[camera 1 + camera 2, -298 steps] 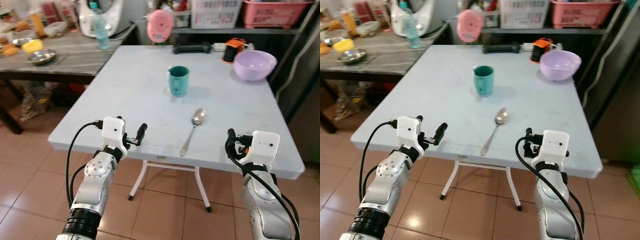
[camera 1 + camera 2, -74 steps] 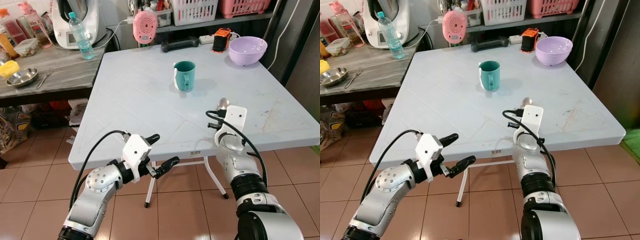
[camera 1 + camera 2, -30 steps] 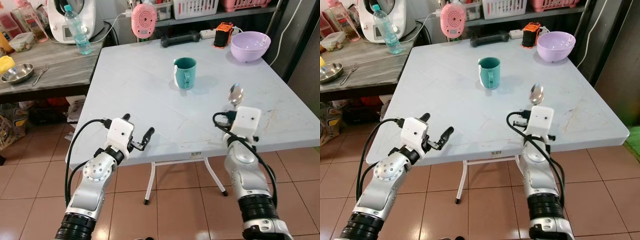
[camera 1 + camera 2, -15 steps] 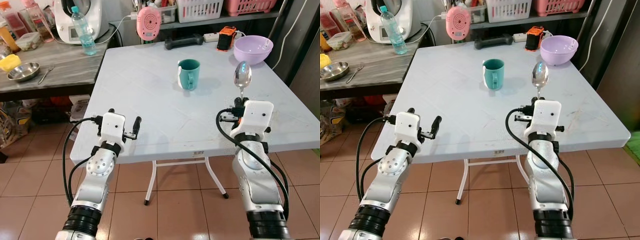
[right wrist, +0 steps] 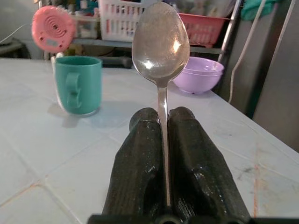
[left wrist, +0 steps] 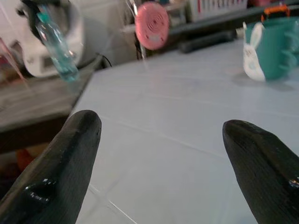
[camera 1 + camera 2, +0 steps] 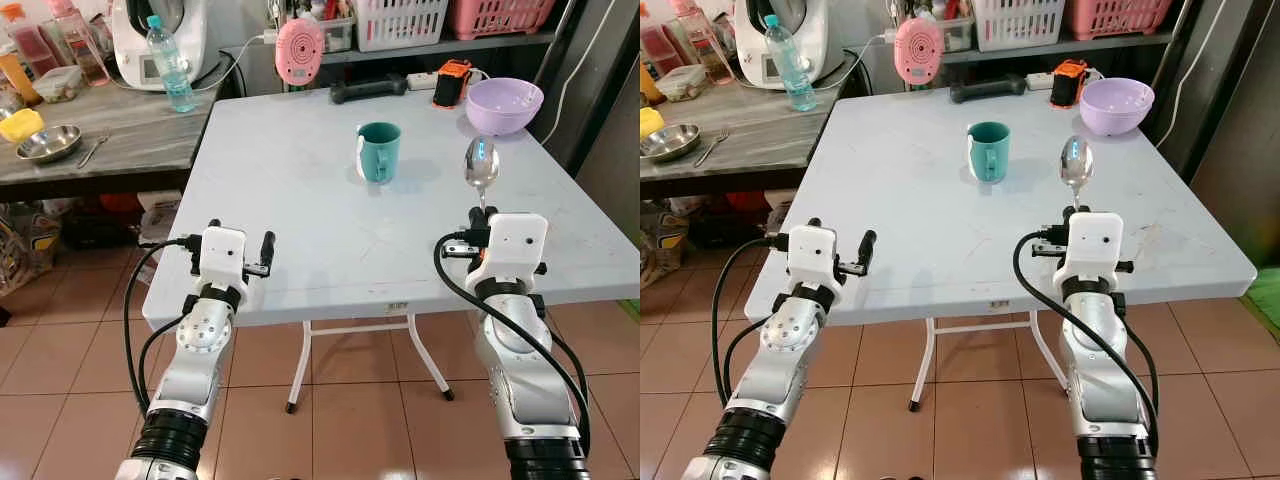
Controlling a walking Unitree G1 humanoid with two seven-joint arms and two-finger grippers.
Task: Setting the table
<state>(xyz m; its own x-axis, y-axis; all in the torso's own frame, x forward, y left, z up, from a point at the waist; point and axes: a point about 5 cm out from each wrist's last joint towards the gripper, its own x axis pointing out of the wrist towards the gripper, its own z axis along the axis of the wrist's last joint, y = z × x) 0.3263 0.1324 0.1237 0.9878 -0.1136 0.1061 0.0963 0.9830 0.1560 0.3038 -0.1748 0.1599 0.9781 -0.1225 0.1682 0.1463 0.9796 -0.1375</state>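
Observation:
A metal spoon [image 5: 160, 46] stands upright, bowl end up, with my right gripper [image 5: 161, 116] shut on its handle just above the near right part of the white table [image 7: 300, 200]. Farther back near the table's middle sits a teal mug [image 7: 379, 151]. A lilac bowl [image 7: 505, 104] rests at the far right corner. My left gripper [image 6: 161, 126] is open with nothing between its fingers, level with the table's near left edge [image 7: 180, 305].
A wooden side table [image 7: 120, 115] on the left carries a steel bowl [image 7: 47, 142] and a water bottle [image 7: 172, 66]. At the white table's far edge are a pink round device [image 7: 299, 50], a black bar [image 7: 368, 90] and an orange object [image 7: 452, 83].
The spoon lay on the table ten seconds ago; my right gripper took it and raised it upright. My left arm shifted a little, staying near the table edge.

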